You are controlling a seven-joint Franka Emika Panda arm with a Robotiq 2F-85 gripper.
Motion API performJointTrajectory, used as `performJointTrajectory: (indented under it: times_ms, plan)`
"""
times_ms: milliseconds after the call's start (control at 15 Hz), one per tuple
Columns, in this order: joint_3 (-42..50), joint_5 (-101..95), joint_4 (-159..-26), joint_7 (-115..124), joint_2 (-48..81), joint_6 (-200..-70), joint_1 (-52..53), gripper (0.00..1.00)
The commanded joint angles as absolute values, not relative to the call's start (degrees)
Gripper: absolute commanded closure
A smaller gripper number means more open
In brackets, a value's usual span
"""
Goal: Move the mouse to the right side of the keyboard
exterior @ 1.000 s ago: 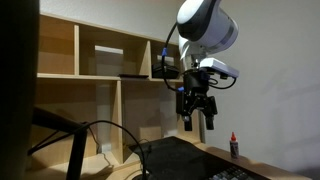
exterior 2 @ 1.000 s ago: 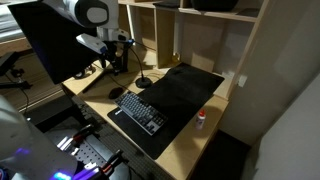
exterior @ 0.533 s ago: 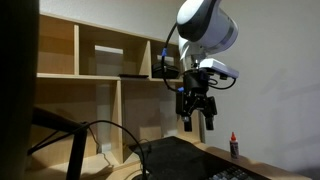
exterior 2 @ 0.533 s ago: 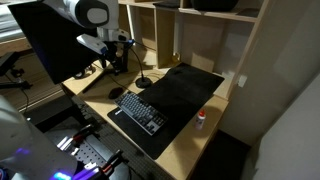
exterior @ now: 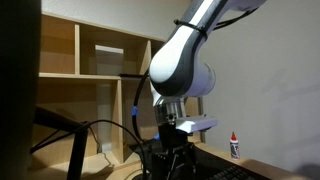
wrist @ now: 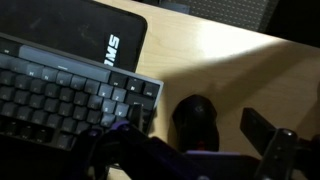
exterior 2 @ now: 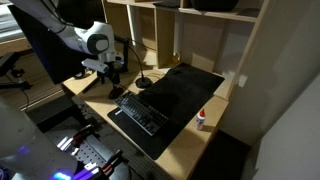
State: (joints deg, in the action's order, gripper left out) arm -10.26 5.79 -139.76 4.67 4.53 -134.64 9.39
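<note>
Mouse [wrist: 195,118] on the wooden desk [wrist: 235,70], in the gap between the two fingers [wrist: 262,130], apparently untouched. Gripper [wrist: 195,150] low over it, spread wide, clasping nothing. Keyboard [wrist: 60,90] just outside one finger, corner near the mouse. Black mat [wrist: 100,35] beyond the keyboard.
</note>
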Motion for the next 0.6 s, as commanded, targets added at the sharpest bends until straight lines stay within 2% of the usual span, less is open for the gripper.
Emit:
performJointTrajectory:
  times_ms: [0,333,533]
  plan:
    - [-10.1,5.8,-139.6,4.7,5.0,-134.5,9.7,0.0]
    - [-9.8,5.7,-139.4,4.4,4.3,-135.0,9.6,0.0]
    - [-10.7,4.0,-142.1,4.5,6.5,-145.3,10.9,0.0]
